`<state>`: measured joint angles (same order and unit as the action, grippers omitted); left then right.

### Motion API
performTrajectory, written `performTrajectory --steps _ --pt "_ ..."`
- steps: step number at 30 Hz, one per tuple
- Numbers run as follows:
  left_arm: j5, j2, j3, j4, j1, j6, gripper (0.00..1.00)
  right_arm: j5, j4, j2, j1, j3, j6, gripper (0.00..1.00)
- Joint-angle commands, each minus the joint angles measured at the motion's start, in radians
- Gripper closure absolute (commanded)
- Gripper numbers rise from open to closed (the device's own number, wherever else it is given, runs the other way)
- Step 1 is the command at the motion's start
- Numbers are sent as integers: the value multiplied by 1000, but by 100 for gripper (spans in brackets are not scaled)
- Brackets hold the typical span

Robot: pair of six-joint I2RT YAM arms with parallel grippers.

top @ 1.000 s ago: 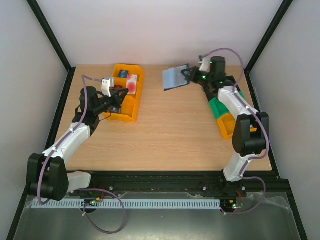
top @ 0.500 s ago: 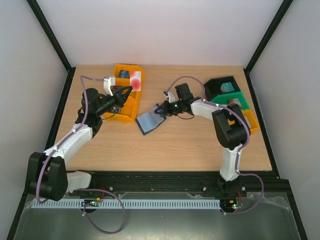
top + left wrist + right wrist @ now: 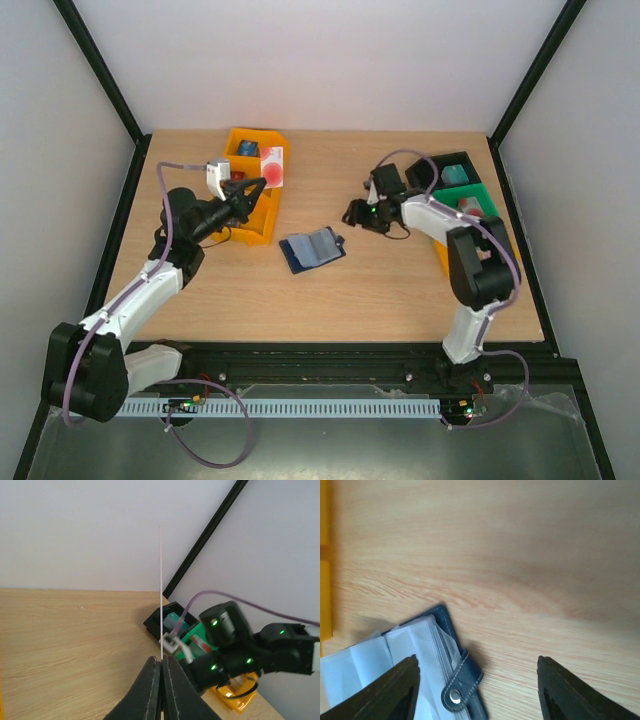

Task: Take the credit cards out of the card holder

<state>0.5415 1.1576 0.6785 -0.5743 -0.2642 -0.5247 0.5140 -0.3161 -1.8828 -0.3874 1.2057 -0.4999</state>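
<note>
**Top view.** We list one holder [image 3: 311,250], navy, lying open on the table [image 3: 400,290] near its middle, with pale pockets facing up and the tab end toward the right arm. The left hand [image 3: 256,186] is pinched together on a card [image 3: 272,169], red and white, held over the yellow bin [image 3: 262,228]. A small blue item lies in that bin's far compartment; we cannot tell what it is. The right hand [image 3: 352,214] is near the holder's far right corner and does not touch it. A green bin [image 3: 482,190] stands at the far right.

**Left wrist view.** We note the fingers [image 3: 150,690] pressed together on the card [image 3: 161,590], which is seen edge-on as a thin pale upright line. Beyond it are the right arm [image 3: 250,650] and the green bin [image 3: 197,636].

**Right wrist view.** We note the fingers [image 3: 395,692] spread well apart, with bare table showing between them. The holder [image 3: 420,650] lies at lower left with its clear sleeves fanned, and the snap tab [image 3: 456,695] points into the gap between the fingers. The yellow bin's edge [image 3: 324,580] is at the far left.
</note>
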Motion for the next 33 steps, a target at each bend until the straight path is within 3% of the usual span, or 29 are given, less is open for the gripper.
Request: performTrajectory --steps 1,4,7,10,14,19,23,25,29,33 --pt "15 -39 -16 -105 -19 2 98 -162 -89 204 18 75 105 30" --pt "71 -61 6 -200 -29 10 98 -123 -109 279 9 133 189 11" --pt "59 -71 34 -313 -28 -79 98 58 -30 345 -5 166 210 9" --pt "24 -65 47 -414 -29 -213 98 291 334 415 -29 101 43 11" --pt "19 -55 66 -503 -44 -321 98 360 900 418 -109 10 -290 12" --pt "-6 -52 92 -527 -61 -396 98 437 1199 305 -204 102 -498 19" --pt "-28 -51 96 -538 -61 -443 98 431 1560 225 -230 98 -761 34" --pt "-24 -48 95 -536 -62 -450 98 433 1609 197 -240 103 -808 46" --pt "-22 -50 96 -533 -61 -447 98 410 1579 203 -248 92 -782 77" --pt "-21 -46 97 -528 -62 -445 98 408 1447 227 -251 101 -681 90"
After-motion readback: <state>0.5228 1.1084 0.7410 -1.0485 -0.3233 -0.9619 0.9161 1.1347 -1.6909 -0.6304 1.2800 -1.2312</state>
